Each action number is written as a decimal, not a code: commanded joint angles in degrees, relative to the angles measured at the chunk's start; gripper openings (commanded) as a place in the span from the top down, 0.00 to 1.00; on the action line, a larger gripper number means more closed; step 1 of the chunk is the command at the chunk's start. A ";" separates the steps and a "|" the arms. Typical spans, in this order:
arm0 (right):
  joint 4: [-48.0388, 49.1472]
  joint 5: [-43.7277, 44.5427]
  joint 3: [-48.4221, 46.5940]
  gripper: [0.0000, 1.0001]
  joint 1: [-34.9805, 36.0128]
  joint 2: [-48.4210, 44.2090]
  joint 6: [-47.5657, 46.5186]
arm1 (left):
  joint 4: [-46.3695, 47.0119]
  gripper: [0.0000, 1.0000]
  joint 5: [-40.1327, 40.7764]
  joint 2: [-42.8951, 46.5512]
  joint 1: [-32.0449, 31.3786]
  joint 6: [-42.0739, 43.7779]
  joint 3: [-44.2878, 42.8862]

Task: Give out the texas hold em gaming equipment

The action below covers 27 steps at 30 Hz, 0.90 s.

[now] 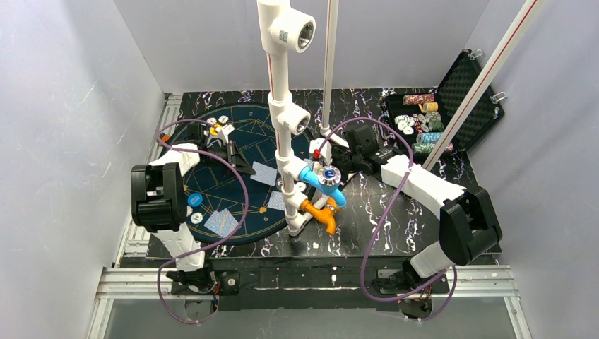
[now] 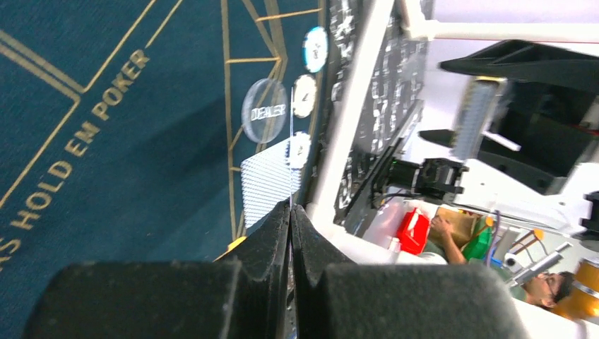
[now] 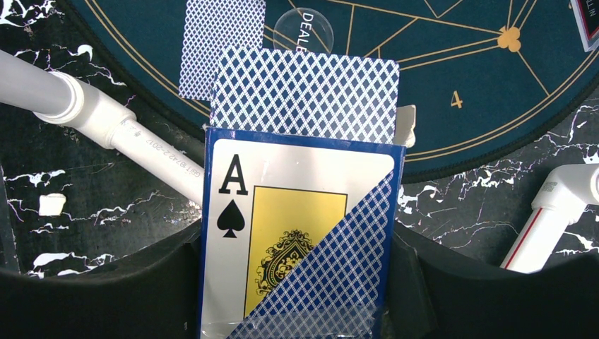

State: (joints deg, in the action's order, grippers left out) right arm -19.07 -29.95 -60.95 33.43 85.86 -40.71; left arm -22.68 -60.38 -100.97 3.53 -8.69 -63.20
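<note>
My left gripper [image 2: 291, 208] is shut on a single playing card [image 2: 290, 141], which I see edge-on as a thin line sticking out above the blue poker mat [image 1: 233, 176]. Below it on the mat lie a face-down card [image 2: 268, 180], a clear dealer button [image 2: 264, 111] and small chips [image 2: 304, 95]. My right gripper [image 3: 297, 282] is shut on an ace-of-spades card box [image 3: 297, 233], with blue-backed cards [image 3: 304, 95] poking out of its top. In the top view the left gripper [image 1: 229, 145] is over the mat's middle and the right gripper [image 1: 339, 152] is beside the pipes.
A white PVC pipe frame [image 1: 286, 141] with blue and orange fittings stands mid-table between the arms. More face-down cards [image 1: 222, 222] and chips [image 1: 194, 200] lie on the mat's near side. An open black case [image 1: 455, 92] with chip stacks sits at the back right.
</note>
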 commanded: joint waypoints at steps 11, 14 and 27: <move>2.13 -0.96 -0.66 0.99 -0.23 -1.50 -0.40 | -0.50 1.00 17.49 -0.92 -5.14 2.81 4.23; 1.96 -1.05 -0.83 0.99 -0.26 -1.36 -0.46 | 0.52 1.00 17.26 -1.94 -6.61 1.90 4.10; 1.49 -1.29 -1.28 0.99 -0.25 -0.89 -0.61 | 1.79 0.65 12.04 -5.51 -10.43 -0.50 2.16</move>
State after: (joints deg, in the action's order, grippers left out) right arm -19.16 -29.98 -60.95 33.39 85.86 -40.73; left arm -20.03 -45.65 -106.89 -6.35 -8.86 -59.90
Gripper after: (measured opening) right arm 0.736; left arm 0.217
